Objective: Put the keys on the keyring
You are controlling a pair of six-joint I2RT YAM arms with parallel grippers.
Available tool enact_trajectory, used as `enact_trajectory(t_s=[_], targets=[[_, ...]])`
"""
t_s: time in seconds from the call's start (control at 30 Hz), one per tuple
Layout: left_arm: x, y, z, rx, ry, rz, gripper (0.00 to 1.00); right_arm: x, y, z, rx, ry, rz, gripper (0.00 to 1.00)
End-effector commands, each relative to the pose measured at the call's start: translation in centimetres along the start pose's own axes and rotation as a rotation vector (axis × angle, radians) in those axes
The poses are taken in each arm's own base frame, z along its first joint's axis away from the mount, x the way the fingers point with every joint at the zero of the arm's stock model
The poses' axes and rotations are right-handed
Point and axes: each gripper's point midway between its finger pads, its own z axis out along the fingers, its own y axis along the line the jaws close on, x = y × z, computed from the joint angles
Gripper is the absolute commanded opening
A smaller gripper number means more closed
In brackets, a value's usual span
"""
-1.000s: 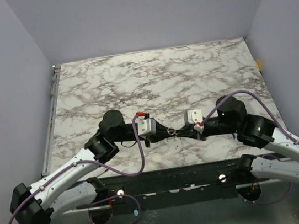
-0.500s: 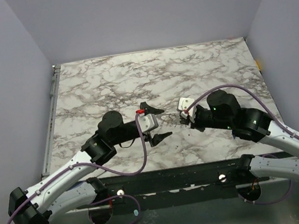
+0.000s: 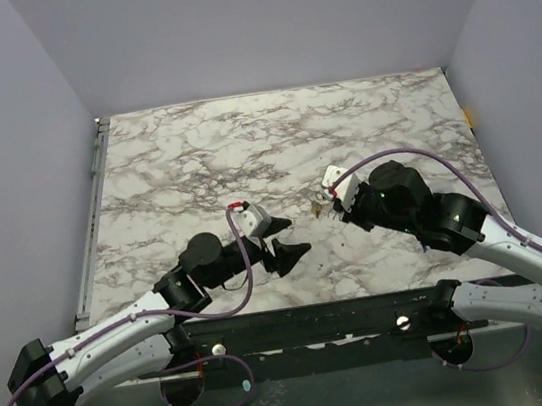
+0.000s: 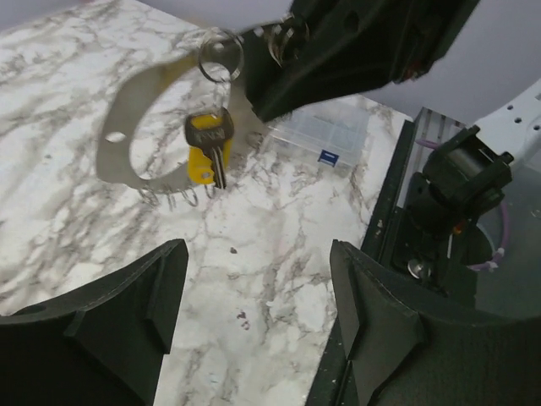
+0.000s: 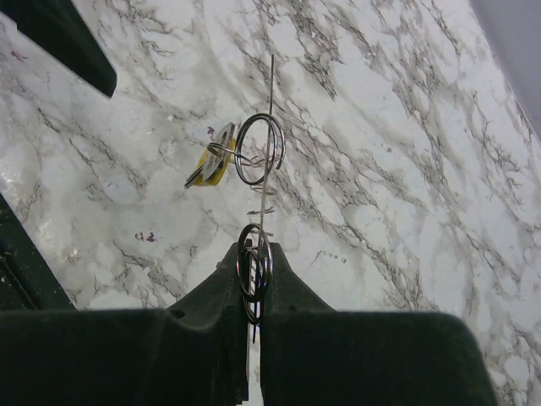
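— How's the left arm?
— Stretched forward, well above the bench. Its left end effector (image 4: 254, 254) is released, with the fingers spread wide and touching nothing.
— And the right?
— The right end effector (image 5: 254, 258) is clenched on the keyring (image 4: 127, 127), held over the bench (image 3: 341, 122) near the middle. The yellow-headed key (image 4: 208, 145) hangs from it by a small split ring (image 4: 221, 57). Marble stretches beyond to the far wall.
— Any writing?
— There's a blue label (image 4: 329, 157) on the plastic box (image 4: 317, 135), but it's unreadable.

Key (image 3: 316, 207) — tiny, indistinct overhead
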Motion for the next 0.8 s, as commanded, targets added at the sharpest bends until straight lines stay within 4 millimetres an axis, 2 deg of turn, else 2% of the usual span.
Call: enact_trajectory(t_s=[0.0, 0.17, 0.43, 0.6, 0.77], targets=[[-0.8, -2.0, 0.6, 0.053, -0.138, -0.057, 0.74, -2.5, -0.8, -0.7, 0.021, -0.083, 0.025, 0.00], [-0.7, -2.3, 1.0, 0.090, -0.211, 0.020, 0.74, -3.7, 0.1, -1.5, -0.042, -0.142, 0.023, 0.00], [-0.9, -3.3, 1.7, 0.159, -0.282, 0.038, 0.73, -3.8, 2.9, -2.2, -0.169, -0.231, 0.012, 0.00], [-2.0, -3.4, 2.2, 0.161, -0.336, 0.024, 0.63, -3.9, 3.4, -2.3, -0.197, -0.237, 0.019, 0.00], [-2.1, -3.8, 2.9, 0.177, -0.341, 0.038, 0.62, -3.9, 3.6, -2.3, -0.210, -0.230, 0.013, 0.00]])
